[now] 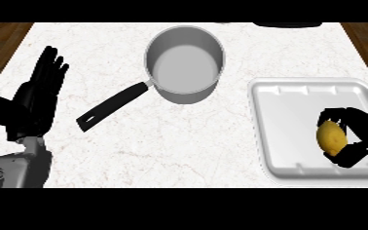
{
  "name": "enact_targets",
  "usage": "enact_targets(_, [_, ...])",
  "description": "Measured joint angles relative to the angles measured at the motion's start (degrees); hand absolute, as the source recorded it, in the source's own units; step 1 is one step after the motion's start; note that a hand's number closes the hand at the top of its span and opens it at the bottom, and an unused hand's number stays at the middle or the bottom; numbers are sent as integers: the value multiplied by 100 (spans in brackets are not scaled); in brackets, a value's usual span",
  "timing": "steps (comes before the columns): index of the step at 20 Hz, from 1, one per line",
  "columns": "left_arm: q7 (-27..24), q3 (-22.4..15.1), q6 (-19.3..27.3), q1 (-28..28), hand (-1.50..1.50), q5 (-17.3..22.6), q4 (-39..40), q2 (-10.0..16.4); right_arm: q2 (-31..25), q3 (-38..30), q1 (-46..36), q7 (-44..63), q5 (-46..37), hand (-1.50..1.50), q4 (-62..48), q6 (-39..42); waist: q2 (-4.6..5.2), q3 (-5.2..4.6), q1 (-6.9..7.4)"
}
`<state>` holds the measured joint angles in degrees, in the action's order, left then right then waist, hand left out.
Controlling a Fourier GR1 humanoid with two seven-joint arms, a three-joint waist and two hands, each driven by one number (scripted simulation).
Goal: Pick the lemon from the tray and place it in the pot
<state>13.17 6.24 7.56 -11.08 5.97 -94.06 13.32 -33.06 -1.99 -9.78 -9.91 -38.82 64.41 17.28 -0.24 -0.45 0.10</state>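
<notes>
A yellow lemon [330, 137] lies in the right part of the white tray [287, 126] at the counter's right side. My right hand [352, 148] comes in from the right edge, its fingers and thumb curled round the lemon from above and below. The grey pot [185, 64] with a long black handle [114, 105] stands at the counter's middle back, with nothing inside. At the left edge my left hand [39, 90] rests open with fingers pointing up, far from both pot and tray.
The white marble counter [179, 146] has wooden edges at the far left and right. A dark object [287, 25] shows at the back right edge. The pot's handle points toward the lower left.
</notes>
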Motion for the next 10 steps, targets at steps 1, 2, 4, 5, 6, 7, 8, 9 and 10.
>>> enact_targets(1, [-37, 41, -29, -74, 0, 1, 110, 12, -11, -31, 60, -58, -17, 150, 50, -5, 1, 4, -5])
enact_targets(2, [-11, 60, -65, -20, 0, 18, 47, 10, 3, -66, 45, -110, -49, 150, 22, -20, 3, 7, -4])
enact_targets(4, [-54, 58, -40, -8, 0, -10, 99, -22, 233, 317, 150, -11, -228, 150, 596, 16, -24, -24, -44])
enact_targets(5, [-56, 32, -42, 6, 0, -21, 105, -39, 390, 614, 146, 0, -360, 150, 856, 62, -46, -45, -26])
enact_targets(6, [-58, -11, -60, -15, 0, -33, 124, -53, 583, 950, 102, -18, -491, 150, 1086, 108, -55, -57, 26])
enact_targets(7, [-63, -45, -86, -44, 0, -38, 125, -54, 785, 1295, 43, -39, -615, 150, 1288, 168, -64, -66, 119])
enact_targets(8, [-56, -89, -107, -73, 0, -41, 127, -69, 992, 1635, -36, -66, -727, 150, 1476, 227, -71, -72, 230])
enact_targets(9, [-54, -127, -128, -90, 0, -39, 143, -89, 1225, 1984, -100, -53, -841, 150, 1651, 283, -75, -73, 308])
enact_targets(10, [-50, -150, -139, -102, 0, -51, 153, -88, 1488, 2337, -136, 5, -954, 150, 1802, 328, -81, -67, 365])
